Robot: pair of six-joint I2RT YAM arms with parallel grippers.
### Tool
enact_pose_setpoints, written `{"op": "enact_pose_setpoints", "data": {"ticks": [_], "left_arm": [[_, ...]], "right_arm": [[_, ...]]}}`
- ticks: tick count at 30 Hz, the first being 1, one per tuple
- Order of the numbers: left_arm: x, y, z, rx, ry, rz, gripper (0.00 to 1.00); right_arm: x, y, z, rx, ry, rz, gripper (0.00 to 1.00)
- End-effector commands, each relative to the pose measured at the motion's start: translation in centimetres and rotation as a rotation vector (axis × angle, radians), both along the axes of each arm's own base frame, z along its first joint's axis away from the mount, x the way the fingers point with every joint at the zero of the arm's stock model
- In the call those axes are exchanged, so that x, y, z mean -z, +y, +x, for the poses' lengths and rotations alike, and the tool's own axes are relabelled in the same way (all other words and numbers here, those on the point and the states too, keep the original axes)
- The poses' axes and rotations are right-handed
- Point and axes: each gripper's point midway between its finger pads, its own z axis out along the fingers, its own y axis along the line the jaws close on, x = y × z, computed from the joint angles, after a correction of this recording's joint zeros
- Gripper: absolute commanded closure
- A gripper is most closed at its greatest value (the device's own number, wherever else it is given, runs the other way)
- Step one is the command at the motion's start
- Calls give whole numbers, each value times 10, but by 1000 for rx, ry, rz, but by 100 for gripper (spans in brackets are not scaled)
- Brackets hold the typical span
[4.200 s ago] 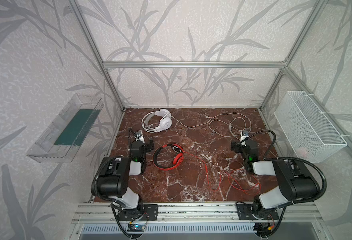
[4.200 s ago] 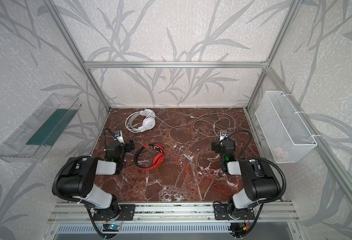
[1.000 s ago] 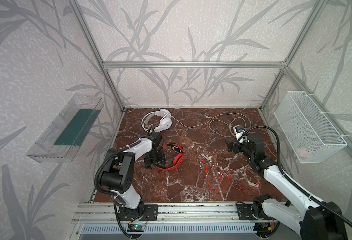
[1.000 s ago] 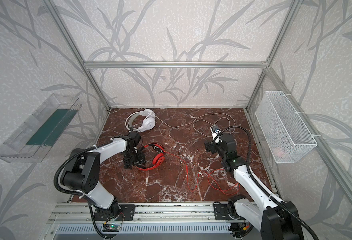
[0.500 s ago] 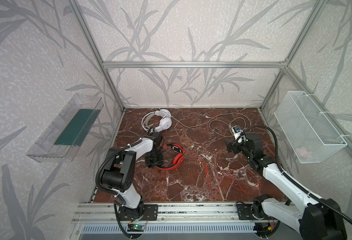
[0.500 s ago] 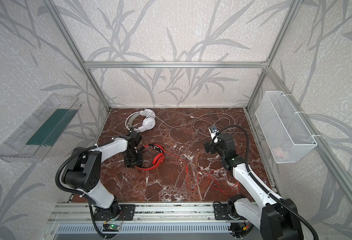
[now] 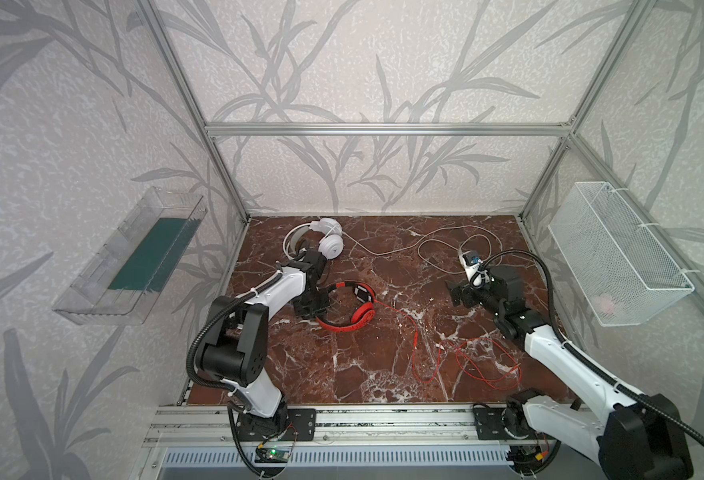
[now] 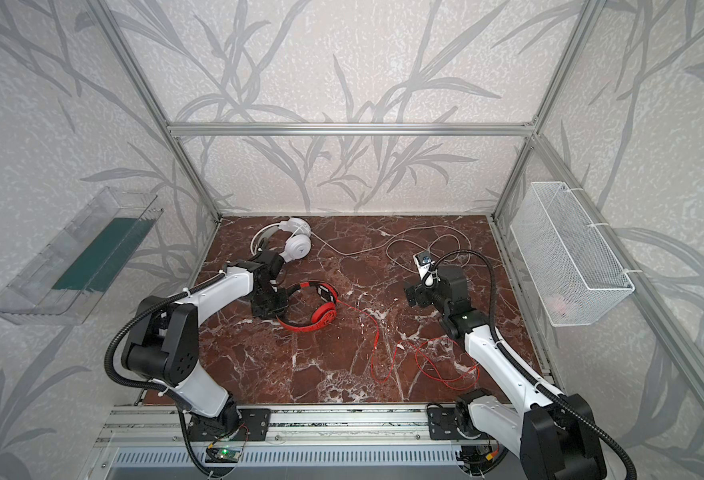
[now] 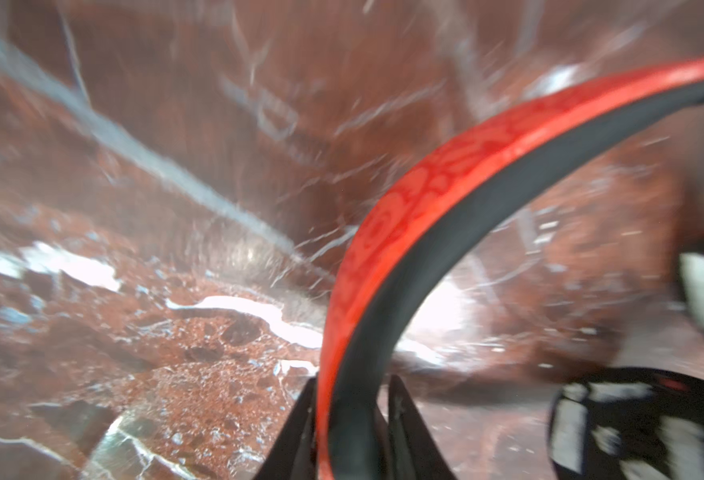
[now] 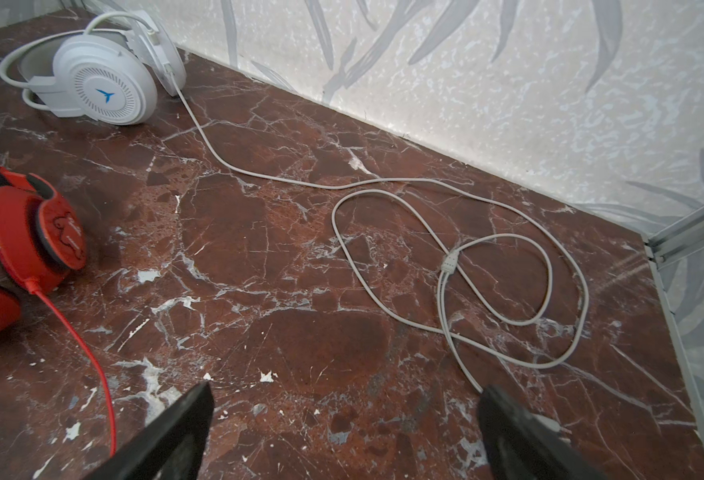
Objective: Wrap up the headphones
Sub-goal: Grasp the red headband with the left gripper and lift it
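The left pincer was clamped on the headband of the red headphones near the table's left edge, seemingly as an anchor. The right pincer was held wide apart in front of the loose cable of the white headphones, which lay in the far left corner.

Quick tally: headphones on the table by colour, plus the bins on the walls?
Red headphones: 1
White headphones: 1
Clear wall tray: 1
White wire basket: 1
Total: 4
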Motion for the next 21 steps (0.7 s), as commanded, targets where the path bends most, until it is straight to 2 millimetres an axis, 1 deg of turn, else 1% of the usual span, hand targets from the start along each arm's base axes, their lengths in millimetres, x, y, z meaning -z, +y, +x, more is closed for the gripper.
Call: {"op": "enact_pose_setpoints", "data": {"ticks": [1, 3, 4, 6, 8, 13, 15, 21], "left_arm": [[-28, 0, 10, 20, -58, 8, 75], [-39, -1, 16, 16, -95, 7, 84], [-43, -1, 19, 15, -110, 2, 86], [-49, -3, 23, 13, -143, -14, 87], [-46, -5, 23, 19, -140, -21, 87], [-19, -6, 9, 42, -58, -27, 83], [-4, -5, 1, 44, -24, -23, 81], [35, -2, -21, 45, 52, -17, 81]], "right_arm": [[-20, 18, 0, -75, -30, 69, 1], [-19, 21, -1, -92, -9, 76, 1], [-17, 22, -1, -95, -2, 79, 1], [-17, 23, -1, -99, 2, 87, 1], [-17, 24, -1, -98, 2, 91, 1], [-13, 22, -2, -95, 10, 80, 1], [-11, 21, -4, -94, 14, 70, 1], [-7, 18, -6, -90, 22, 50, 1]]}}
